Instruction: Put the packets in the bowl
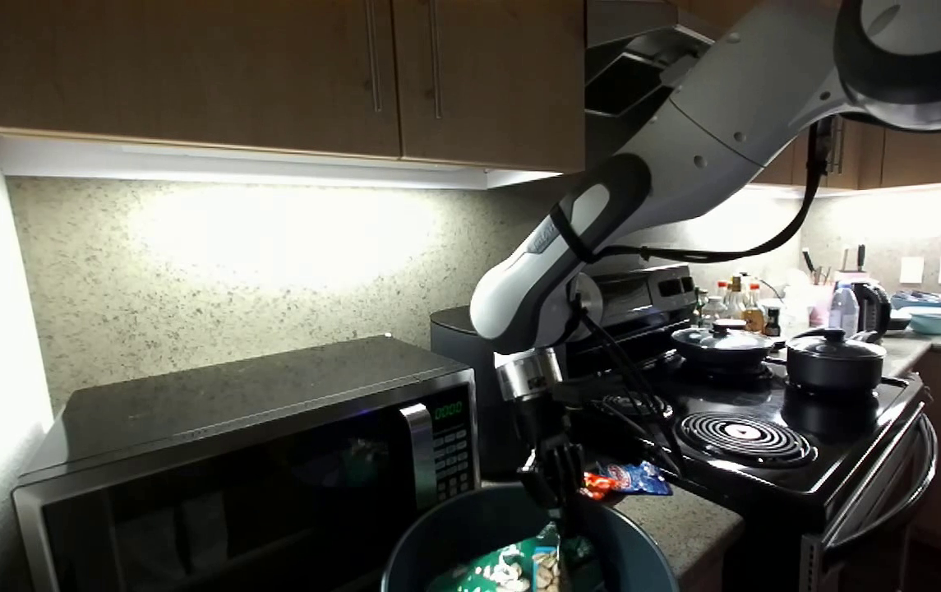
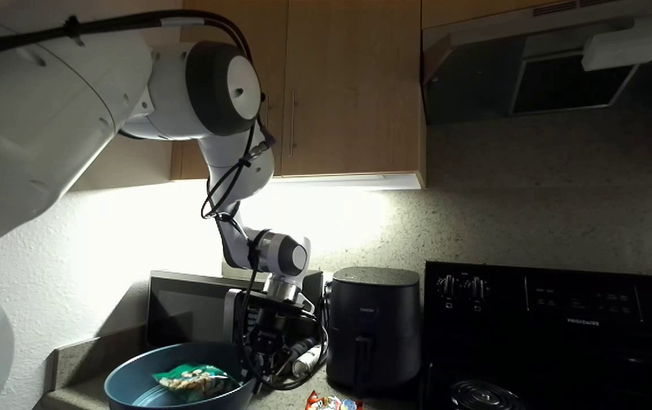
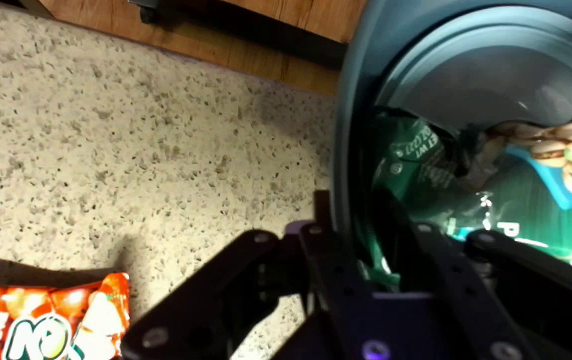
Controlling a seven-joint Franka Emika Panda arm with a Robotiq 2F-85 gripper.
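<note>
Over the kitchen counter (image 3: 166, 150), the robot arm (image 1: 725, 123) slanted down to the blue-grey bowl (image 2: 149, 367), the green packet (image 2: 195, 380) inside it.
The black stove (image 1: 844, 448) stood beside the counter's corner; the microwave (image 2: 189, 310) stood behind the bowl in an exterior view. From the wrist, the bowl's wall crossed the line of the counter's edge. At the bowl's rim was the gripper (image 3: 355, 205), jaws a little apart, the rim and a strip of the green packet showing between them; whether either finger touched the packet could not be told. The orange-red packet (image 3: 51, 320) lay on the counter, well in from the edge and apart from the bowl, a blue packet (image 1: 647, 478) beside it in an exterior view.
</note>
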